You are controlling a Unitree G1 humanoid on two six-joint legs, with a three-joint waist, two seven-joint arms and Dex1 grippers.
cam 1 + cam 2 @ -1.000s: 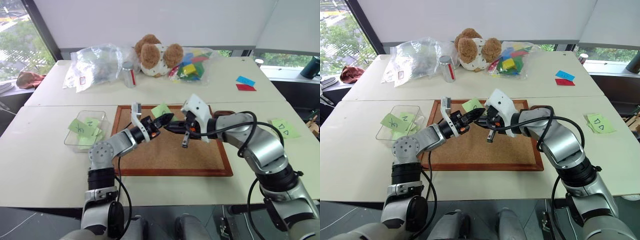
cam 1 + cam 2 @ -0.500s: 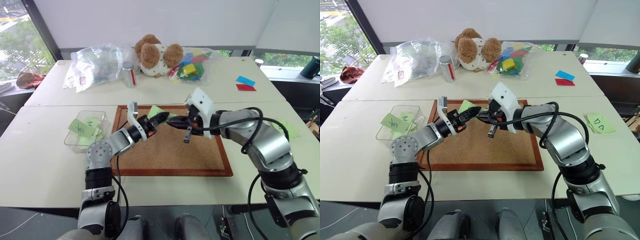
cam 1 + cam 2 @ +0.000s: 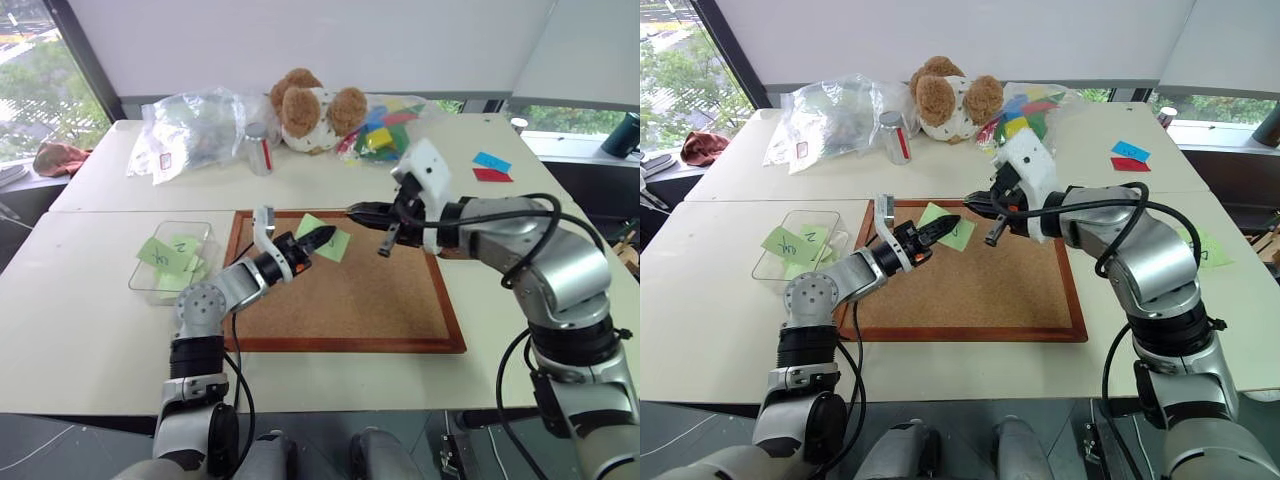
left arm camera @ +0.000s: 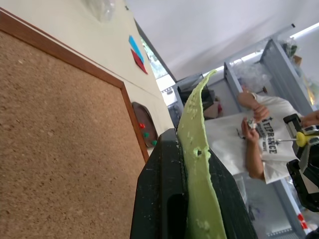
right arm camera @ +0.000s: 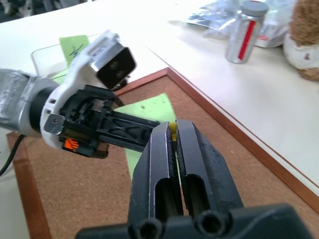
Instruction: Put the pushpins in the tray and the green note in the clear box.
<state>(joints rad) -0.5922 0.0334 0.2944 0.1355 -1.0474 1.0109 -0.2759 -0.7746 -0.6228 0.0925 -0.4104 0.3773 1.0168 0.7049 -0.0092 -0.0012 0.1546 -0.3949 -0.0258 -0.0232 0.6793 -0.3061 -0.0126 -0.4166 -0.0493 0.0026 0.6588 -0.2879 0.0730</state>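
Observation:
My left gripper [image 3: 326, 236] is shut on the pale green note [image 3: 330, 240], holding it edge-on just above the corkboard [image 3: 350, 300]; the note [image 4: 195, 164] stands pinched between the fingers in the left wrist view. My right gripper [image 3: 356, 210] hovers up and to the right of the note, shut on a tiny yellow pinhead [image 5: 172, 128]. The dark reddish tray [image 4: 143, 119] lies past the board's far right edge with red and green pushpins [image 4: 143, 130] in it. The clear box [image 3: 170, 258] sits left of the board with several green notes inside.
A teddy bear [image 3: 315, 108], a can [image 3: 258, 148] and plastic bags [image 3: 195, 130] line the far table. Blue and red notes [image 3: 491, 167] lie at the back right. A person [image 4: 259, 139] stands beyond the table.
My right gripper has risen and drawn away to the right from the left gripper's tip, still shut. The left gripper has kept its place with the note.

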